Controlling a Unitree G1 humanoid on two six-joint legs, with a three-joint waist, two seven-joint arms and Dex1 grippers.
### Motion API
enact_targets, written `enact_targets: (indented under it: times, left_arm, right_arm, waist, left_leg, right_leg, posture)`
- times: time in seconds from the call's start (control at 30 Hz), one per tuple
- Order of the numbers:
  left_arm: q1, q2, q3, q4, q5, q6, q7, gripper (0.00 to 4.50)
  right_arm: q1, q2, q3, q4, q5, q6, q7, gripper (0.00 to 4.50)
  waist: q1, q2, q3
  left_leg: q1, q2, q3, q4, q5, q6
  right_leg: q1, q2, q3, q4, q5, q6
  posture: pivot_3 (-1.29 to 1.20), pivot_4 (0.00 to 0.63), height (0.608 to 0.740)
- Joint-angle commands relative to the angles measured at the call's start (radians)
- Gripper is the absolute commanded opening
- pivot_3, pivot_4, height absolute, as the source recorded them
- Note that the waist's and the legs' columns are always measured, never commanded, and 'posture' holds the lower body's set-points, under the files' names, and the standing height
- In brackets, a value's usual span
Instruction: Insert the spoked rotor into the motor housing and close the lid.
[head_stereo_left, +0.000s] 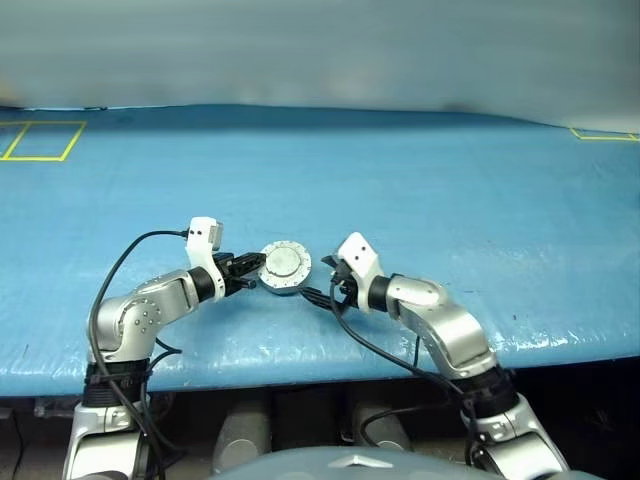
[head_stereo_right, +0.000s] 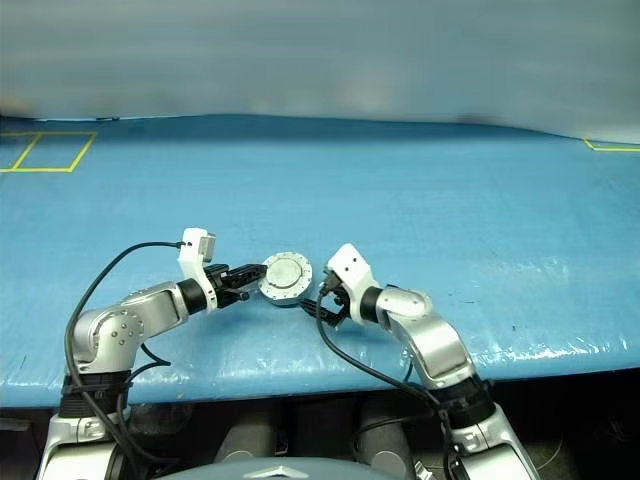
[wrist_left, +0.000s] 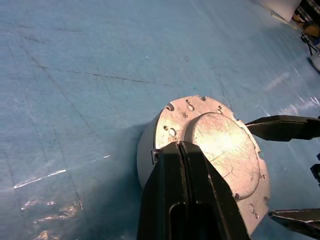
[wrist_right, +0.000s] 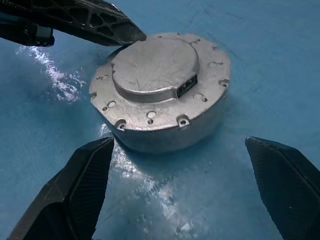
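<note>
A broad bench (head_stereo_left: 420, 180) runs across the scene, covered in a blue sheet (head_stereo_right: 480, 220) with faint creases and glossy patches near its front edge; yellow tape lines (head_stereo_left: 40, 140) mark out rectangles at the far left corner; another yellow tape mark (head_stereo_left: 603, 134) sits at the far right edge; a pale wall (head_stereo_left: 320, 50) rises behind.

Closed grey motor housing (wrist_right: 160, 95), lid (wrist_right: 155, 65) down
</note>
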Motion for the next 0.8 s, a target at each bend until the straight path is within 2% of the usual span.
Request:
enact_targets:
  times: [0.03,0.1,0.2,0.37,0.5,0.8]
  left_arm:
    - [0.008,0.001,-0.029,0.007,0.017,0.001,-0.014,0.00]
    - [0.008,-0.001,-0.032,0.005,0.024,-0.007,-0.021,0.00]
    - [0.006,-0.002,-0.036,0.007,0.030,-0.015,-0.029,0.00]
    - [0.005,-0.005,-0.041,0.003,0.038,-0.023,-0.038,0.00]
    - [0.012,0.001,-0.043,-0.006,0.038,-0.028,-0.052,0.00]
    - [0.013,0.004,-0.046,-0.005,0.050,-0.031,-0.063,0.00]
  right_arm:
    - [0.037,0.053,-0.135,-0.172,0.129,0.107,-0.064,4.46]
    - [0.079,0.112,-0.190,-0.234,0.195,0.173,-0.116,4.46]
    - [0.126,0.258,-0.285,-0.276,0.309,0.278,-0.223,4.46]
    - [0.158,0.508,-0.379,-0.245,0.397,0.390,-0.455,4.46]
    - [0.149,0.545,-0.396,-0.197,0.506,0.407,-0.543,4.46]
    - [0.125,0.538,-0.377,-0.095,0.730,0.362,-0.666,4.46]
  waist:
    - [0.000,0.000,0.000]
    - [0.002,0.000,0.000]
    - [0.003,0.000,0.000]
    - [0.003,0.001,0.001]
    - [-0.001,0.002,0.001]
    - [-0.004,0.002,0.001]
  left_leg:
    - [0.000,0.000,0.000,0.000,0.000,0.000]
    - [0.000,0.000,0.000,0.000,0.000,0.000]
    - [0.000,0.001,-0.001,-0.001,0.000,0.000]
    - [-0.001,0.001,-0.001,0.000,0.000,0.000]
    - [-0.002,0.000,-0.001,-0.001,-0.001,0.001]
    - [-0.003,0.000,-0.002,-0.004,-0.001,0.001]
  right_leg:
    - [0.000,0.000,0.000,0.000,0.000,0.000]
    - [0.000,0.000,0.000,0.000,0.000,0.000]
    - [0.000,0.000,-0.001,0.000,0.000,-0.001]
    - [-0.002,-0.002,-0.001,-0.001,0.000,0.000]
    - [-0.002,-0.004,-0.002,-0.004,0.000,0.000]
    - [-0.001,-0.002,-0.001,-0.004,-0.001,-0.001]
  posture:
    - [0.00,0.150,0.740]
    - [0.00,0.150,0.740]
    - [0.00,0.150,0.740]
    - [0.00,0.150,0.740]
    - [0.00,0.150,0.740]
    - [0.00,0.150,0.740]
